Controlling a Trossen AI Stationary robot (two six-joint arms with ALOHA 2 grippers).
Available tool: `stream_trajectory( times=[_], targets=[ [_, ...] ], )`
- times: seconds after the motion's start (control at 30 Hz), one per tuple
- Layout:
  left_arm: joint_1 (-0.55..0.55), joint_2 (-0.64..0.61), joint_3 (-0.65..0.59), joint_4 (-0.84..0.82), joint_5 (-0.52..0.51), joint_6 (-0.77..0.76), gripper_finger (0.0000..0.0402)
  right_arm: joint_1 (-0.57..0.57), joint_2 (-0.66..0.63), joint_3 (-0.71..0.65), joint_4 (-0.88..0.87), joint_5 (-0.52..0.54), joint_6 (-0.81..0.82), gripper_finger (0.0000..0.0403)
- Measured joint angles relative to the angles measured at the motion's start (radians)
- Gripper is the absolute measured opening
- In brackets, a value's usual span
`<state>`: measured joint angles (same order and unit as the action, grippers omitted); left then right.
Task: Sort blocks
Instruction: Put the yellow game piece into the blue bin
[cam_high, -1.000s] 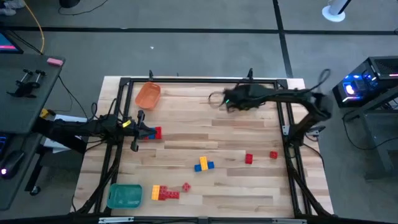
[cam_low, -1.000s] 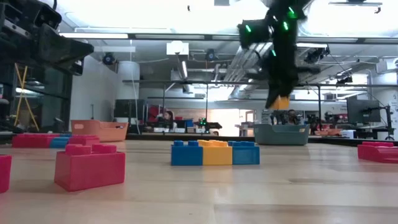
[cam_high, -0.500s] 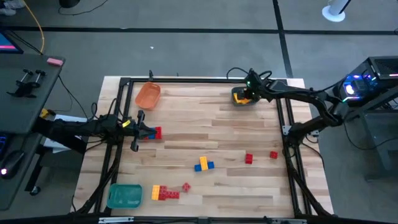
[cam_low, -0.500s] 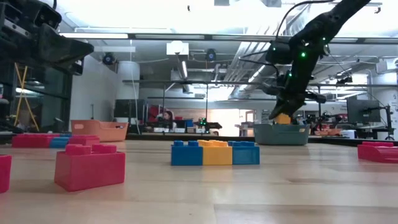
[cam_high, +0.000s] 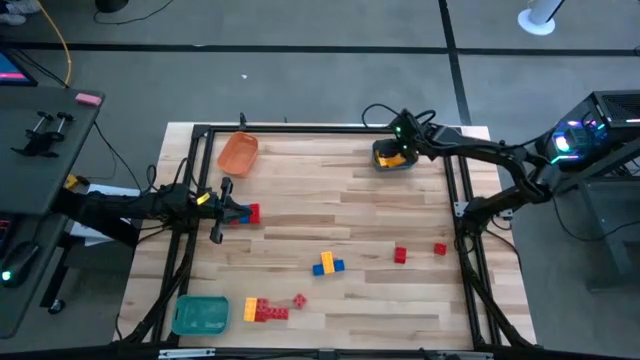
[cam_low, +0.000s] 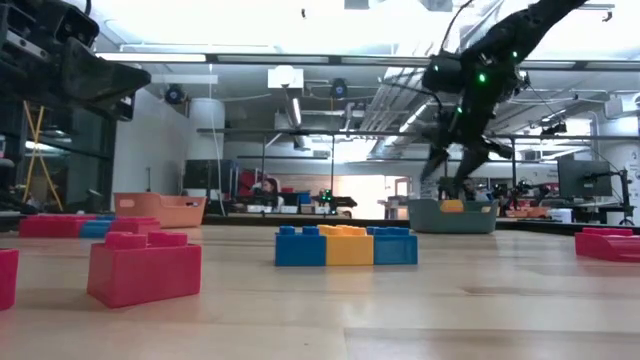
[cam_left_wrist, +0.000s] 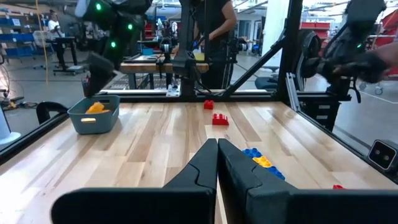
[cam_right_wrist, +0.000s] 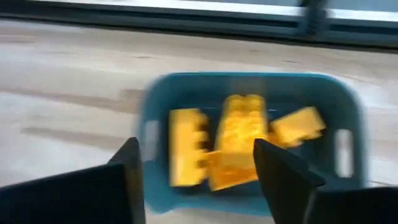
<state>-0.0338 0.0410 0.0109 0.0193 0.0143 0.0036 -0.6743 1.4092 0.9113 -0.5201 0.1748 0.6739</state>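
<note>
The right gripper (cam_right_wrist: 196, 171) hangs just above the blue tray (cam_right_wrist: 155, 106), its two fingers spread wide and holding nothing. Right below it, inside the tray, lie four yellow blocks (cam_right_wrist: 239, 140). The other blocks (cam_high: 327, 264) sit far from this gripper, out on the wooden table (cam_high: 300, 190). The left gripper (cam_left_wrist: 217, 163) waits at the left side, fingers pressed together, beside a red block (cam_high: 252, 213).
</note>
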Motion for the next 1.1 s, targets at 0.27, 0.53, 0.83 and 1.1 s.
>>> stream_trajectory(
  times=[0.27, 0.53, 0.83, 1.1],
  targets=[
    [0.0, 0.0, 0.0, 0.0, 0.0, 0.0, 0.0, 0.273, -0.035, 0.138, 0.04, -0.049, 0.163, 0.022],
    [0.0, 0.0, 0.0, 0.0, 0.0, 0.0, 0.0, 0.782, 0.12, 0.224, 0.049, 0.054, 0.602, 0.022],
    [0.0, 0.0, 0.0, 0.0, 0.0, 0.0, 0.0, 1.043, 0.501, 0.524, -0.174, -0.02, 0.948, 0.022],
    [0.0, 0.0, 0.0, 0.0, 0.0, 0.0, 0.0, 0.993, 0.729, 0.847, -0.507, 0.055, 0.942, 0.022]
  ],
)
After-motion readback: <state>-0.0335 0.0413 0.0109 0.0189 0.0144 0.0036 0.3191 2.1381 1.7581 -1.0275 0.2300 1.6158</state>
